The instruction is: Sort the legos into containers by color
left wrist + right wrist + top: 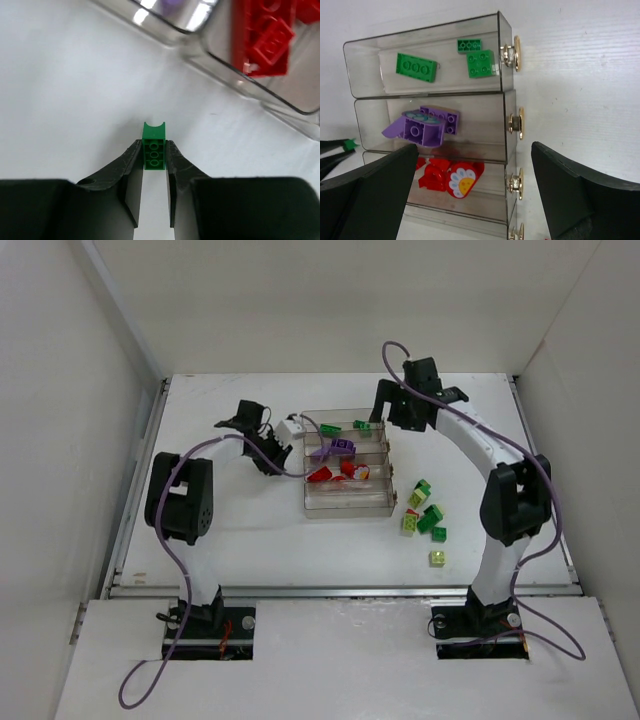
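**White table, tray part-filled, one green brick in my grip**

My left jaws are closed narrow on a small dark green brick (154, 144), pinched by its long sides. It sits over bare table (60, 100), just off the 9 o'clock end of the clear tray (345, 512). I cannot tell whether the brick is lifted or resting on the table.

I judge it belongs in the far compartment (365, 70), at 12 o'clock in the overhead view, where three green bricks (417, 67) already lie. The next row toward me holds purple pieces (422, 127). The third row holds red pieces (437, 175), one with a printed flower face. From above, the nearest row (345, 502), at 6 o'clock, shows nothing in it.

By my reckoning the sort is around half done. Green, purple and red each have a row started, but no lime brick has been placed. About seven loose bricks (428, 518) wait at 3 to 4 o'clock of the tray. They are lime and dark green, with one red among them. A single lime brick (437, 558) sits apart at 5 o'clock.

My right jaws stand wide and hold nothing. They hang near the tray's 1 o'clock corner, facing its brass knobs (512, 52).
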